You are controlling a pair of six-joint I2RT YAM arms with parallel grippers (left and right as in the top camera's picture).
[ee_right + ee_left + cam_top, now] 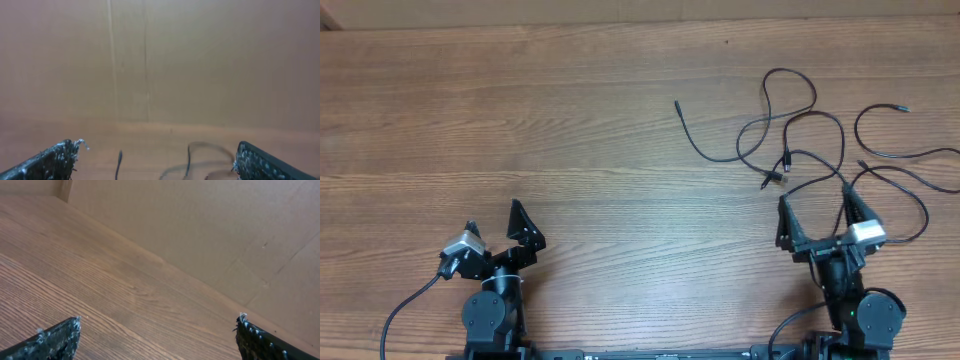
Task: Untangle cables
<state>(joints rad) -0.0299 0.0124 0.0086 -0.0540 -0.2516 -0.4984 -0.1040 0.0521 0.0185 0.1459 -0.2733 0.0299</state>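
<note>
Several thin black cables lie loose on the wooden table (600,140) at the far right. One crossed group (772,178) loops between a plug end (678,103) and the space just beyond my right gripper (815,195). Another cable (900,157) curves off the right edge, and a third loop (924,205) passes beside the right arm. The right gripper is open and holds nothing. In the right wrist view, blurred cable strands (189,155) show between the spread fingers of the right gripper (157,145). My left gripper (492,215) is open at the near left, far from the cables, with only bare wood between the fingers of the left gripper (158,319).
A brown cardboard wall (200,225) stands along the table's far edge. Both arm bases (490,315) sit at the near edge, with thicker black arm cables (405,305) trailing from them.
</note>
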